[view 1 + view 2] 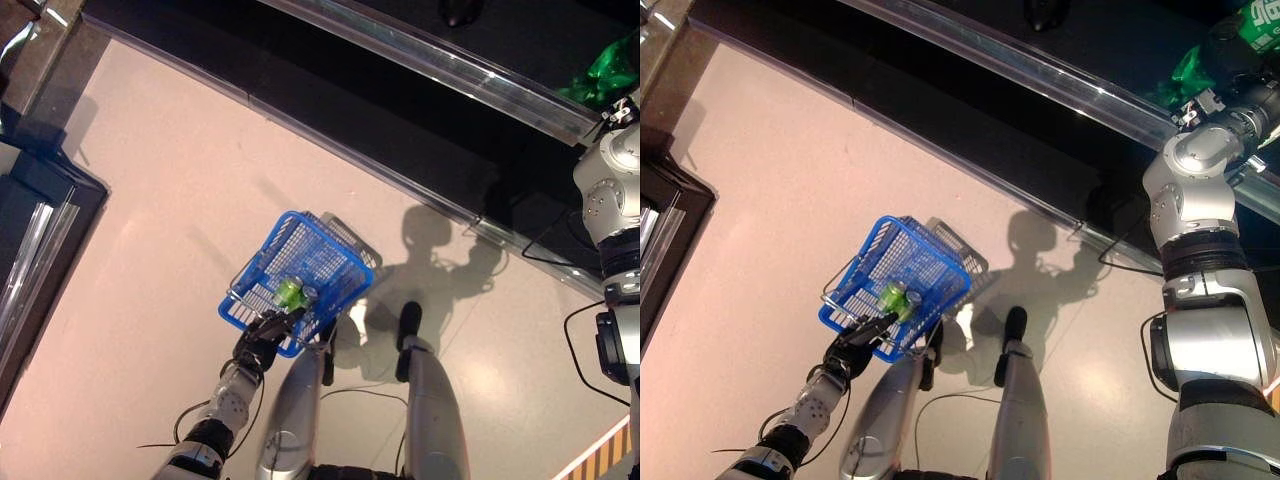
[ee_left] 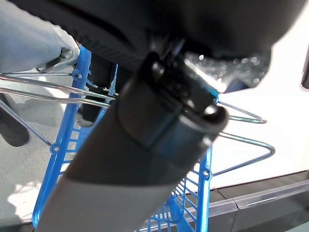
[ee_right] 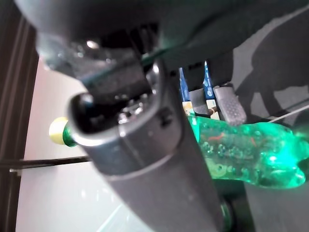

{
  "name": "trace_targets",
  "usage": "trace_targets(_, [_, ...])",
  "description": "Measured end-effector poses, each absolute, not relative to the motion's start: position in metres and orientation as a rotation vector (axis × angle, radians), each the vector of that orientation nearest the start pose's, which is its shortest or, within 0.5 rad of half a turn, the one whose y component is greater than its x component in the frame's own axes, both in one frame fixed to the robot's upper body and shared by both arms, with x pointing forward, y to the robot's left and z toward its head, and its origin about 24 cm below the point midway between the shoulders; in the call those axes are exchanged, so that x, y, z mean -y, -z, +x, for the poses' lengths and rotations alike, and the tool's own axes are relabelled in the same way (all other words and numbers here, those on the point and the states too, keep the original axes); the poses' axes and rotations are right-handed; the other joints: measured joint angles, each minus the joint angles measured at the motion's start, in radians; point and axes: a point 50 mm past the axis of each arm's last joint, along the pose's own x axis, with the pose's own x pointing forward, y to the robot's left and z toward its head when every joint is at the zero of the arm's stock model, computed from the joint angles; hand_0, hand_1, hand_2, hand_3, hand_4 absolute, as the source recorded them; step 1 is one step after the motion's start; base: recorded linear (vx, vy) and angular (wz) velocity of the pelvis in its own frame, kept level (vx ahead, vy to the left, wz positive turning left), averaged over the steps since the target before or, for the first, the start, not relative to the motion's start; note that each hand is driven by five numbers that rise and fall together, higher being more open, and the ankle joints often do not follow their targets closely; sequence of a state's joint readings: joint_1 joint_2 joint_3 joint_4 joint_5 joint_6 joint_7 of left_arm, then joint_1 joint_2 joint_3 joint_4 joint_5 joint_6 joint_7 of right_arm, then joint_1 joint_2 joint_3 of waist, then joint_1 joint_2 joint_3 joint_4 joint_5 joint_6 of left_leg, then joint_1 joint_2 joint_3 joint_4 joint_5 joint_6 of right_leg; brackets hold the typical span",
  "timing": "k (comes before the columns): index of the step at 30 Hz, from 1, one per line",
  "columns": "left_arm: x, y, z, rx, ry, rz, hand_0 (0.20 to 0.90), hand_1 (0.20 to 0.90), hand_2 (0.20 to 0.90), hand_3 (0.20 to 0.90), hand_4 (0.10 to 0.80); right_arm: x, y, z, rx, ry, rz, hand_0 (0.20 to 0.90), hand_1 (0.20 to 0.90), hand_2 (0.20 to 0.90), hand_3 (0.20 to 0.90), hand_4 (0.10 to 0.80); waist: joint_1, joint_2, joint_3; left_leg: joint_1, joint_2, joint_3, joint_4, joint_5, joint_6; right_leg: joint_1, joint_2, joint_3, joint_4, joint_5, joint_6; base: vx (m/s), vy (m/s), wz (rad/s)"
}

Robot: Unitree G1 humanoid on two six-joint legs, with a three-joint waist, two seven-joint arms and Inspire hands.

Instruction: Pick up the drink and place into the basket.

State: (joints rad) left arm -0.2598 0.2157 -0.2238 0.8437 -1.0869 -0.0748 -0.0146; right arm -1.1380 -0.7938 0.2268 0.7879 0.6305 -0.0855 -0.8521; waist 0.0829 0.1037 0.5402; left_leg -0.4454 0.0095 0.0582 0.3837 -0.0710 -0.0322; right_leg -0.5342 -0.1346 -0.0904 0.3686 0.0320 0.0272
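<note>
The blue basket [image 1: 331, 240] hangs off the floor at lower centre-left. My left hand [image 1: 262, 338] is shut on its thin wire handles [image 2: 241, 145]. A green drink [image 1: 290, 293] lies inside the basket. My right arm reaches up to the dark shelf at upper right. There my right hand [image 1: 1230, 55] is curled on a green bottle [image 3: 246, 150] with a yellow cap [image 3: 59, 130]. In the right wrist view the fingers [image 3: 227, 104] lie over the bottle and the thumb [image 3: 145, 145] is in front of it. More green [image 1: 610, 70] shows on the shelf beside the hand.
A long dark shelf unit with a shiny rail [image 1: 420, 50] runs across the top of the eye views. A dark cabinet [image 1: 40, 200] stands at the left. Pale floor [image 1: 150, 250] lies between them. A striped edge [image 1: 600, 460] is at lower right.
</note>
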Motion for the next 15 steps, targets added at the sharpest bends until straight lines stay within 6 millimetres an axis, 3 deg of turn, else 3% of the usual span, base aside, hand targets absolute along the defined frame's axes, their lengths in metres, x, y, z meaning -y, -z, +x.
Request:
trace_targets(3, [-0.181, 0.071, 0.259, -0.521, -0.205, -0.71, 0.3, 0.3, 0.3, 0.2, 0.1, 0.303, -0.305, 0.359, 0.522, 0.916, 0.064, 0.3, 0.3, 0.3, 0.2, 0.1, -0.002, 0.0, 0.0, 0.002, 0.0, -0.001, -0.001, 0.0, 0.0, 0.003, 0.0, -0.002, -0.001, 0.0, 0.0, 0.014, 0.048, 0.01])
trace_targets(8, [-0.183, 0.07, 0.259, -0.498, -0.215, -0.715, 0.3, 0.3, 0.3, 0.2, 0.1, 0.27, -0.3, 0.347, 0.632, 0.71, -0.032, 0.3, 0.3, 0.3, 0.2, 0.1, -0.007, 0.0, 0.0, 0.013, -0.002, -0.002, -0.001, 0.0, 0.0, 0.011, -0.002, -0.003, 0.009, -0.002, -0.002, 0.029, 0.077, 0.02])
trace_targets(12, [-0.182, 0.07, 0.251, -0.475, -0.208, -0.734, 0.3, 0.3, 0.3, 0.2, 0.1, 0.238, -0.273, 0.34, 0.624, 0.477, -0.145, 0.3, 0.3, 0.3, 0.2, 0.1, -0.01, -0.003, 0.001, 0.073, -0.006, -0.014, -0.023, 0.0, 0.0, 0.071, -0.007, -0.01, 0.008, -0.017, -0.003, 0.052, 0.036, 0.06])
trace_targets(15, [-0.183, 0.069, 0.241, -0.439, -0.198, -0.748, 0.3, 0.3, 0.3, 0.2, 0.1, 0.226, -0.259, 0.335, 0.61, 0.375, -0.185, 0.3, 0.3, 0.3, 0.2, 0.1, -0.009, -0.005, 0.001, 0.103, -0.009, -0.017, -0.041, 0.0, 0.005, 0.097, -0.01, -0.011, 0.004, -0.029, -0.005, 0.074, 0.021, 0.05])
